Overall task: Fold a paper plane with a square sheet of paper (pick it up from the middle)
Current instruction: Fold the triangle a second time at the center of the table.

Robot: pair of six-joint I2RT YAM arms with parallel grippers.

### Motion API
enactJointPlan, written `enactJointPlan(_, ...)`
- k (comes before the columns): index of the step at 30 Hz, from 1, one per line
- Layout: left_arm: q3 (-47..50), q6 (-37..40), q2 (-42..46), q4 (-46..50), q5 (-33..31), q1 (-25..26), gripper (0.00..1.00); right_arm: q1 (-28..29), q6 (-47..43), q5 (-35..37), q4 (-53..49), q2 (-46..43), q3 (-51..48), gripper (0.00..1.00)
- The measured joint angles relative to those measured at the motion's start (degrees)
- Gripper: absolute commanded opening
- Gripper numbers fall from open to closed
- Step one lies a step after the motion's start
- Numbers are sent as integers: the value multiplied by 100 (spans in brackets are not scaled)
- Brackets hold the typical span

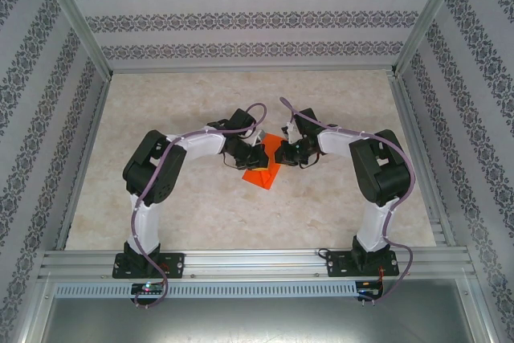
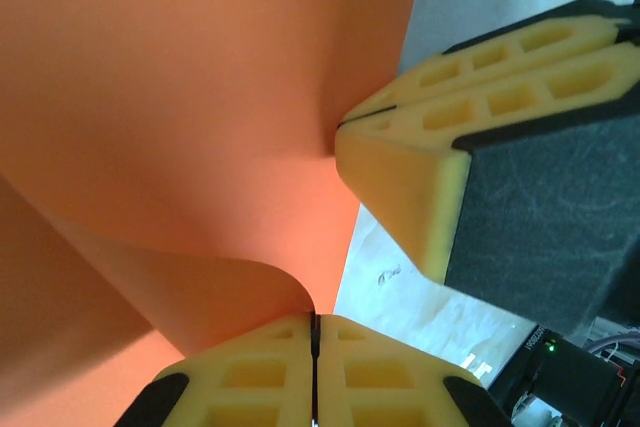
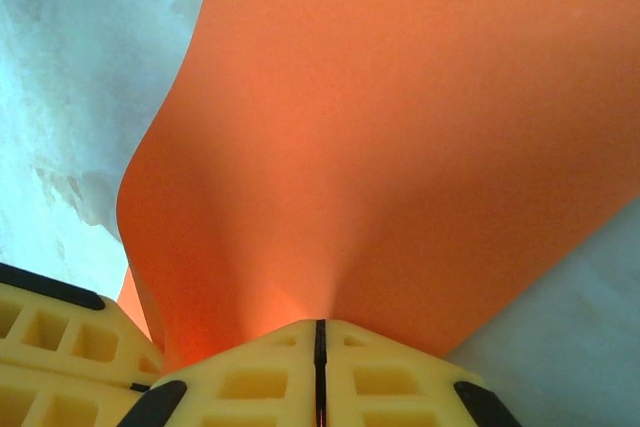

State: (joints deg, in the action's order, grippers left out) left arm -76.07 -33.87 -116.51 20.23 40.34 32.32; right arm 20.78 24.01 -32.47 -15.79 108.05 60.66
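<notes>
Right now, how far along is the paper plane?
Done: the square sheet of paper is gripped. In hand: the left gripper and the right gripper, both shut on it, bow it between them. Left: wrist views show curves, no sharp creases; folding into a dart remains.

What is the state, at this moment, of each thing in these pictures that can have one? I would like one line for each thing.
square sheet of paper: pinched by both grippers, bent in smooth curves, not lying flat.
left gripper: shut on the square sheet of paper, its fingers pressed together.
right gripper: shut on the square sheet of paper, close beside the left gripper.
</notes>
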Motion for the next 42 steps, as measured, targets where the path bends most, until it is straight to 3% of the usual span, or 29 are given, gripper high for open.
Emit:
enactJointPlan(29, -232, 0, -356, -4, -7, 35, 9, -229, 0, 9, 17, -258, -13, 12)
enactJointPlan(42, -232, 0, -356, -4, -4, 35, 9, -267, -87, 55, -52, 175, 166, 12)
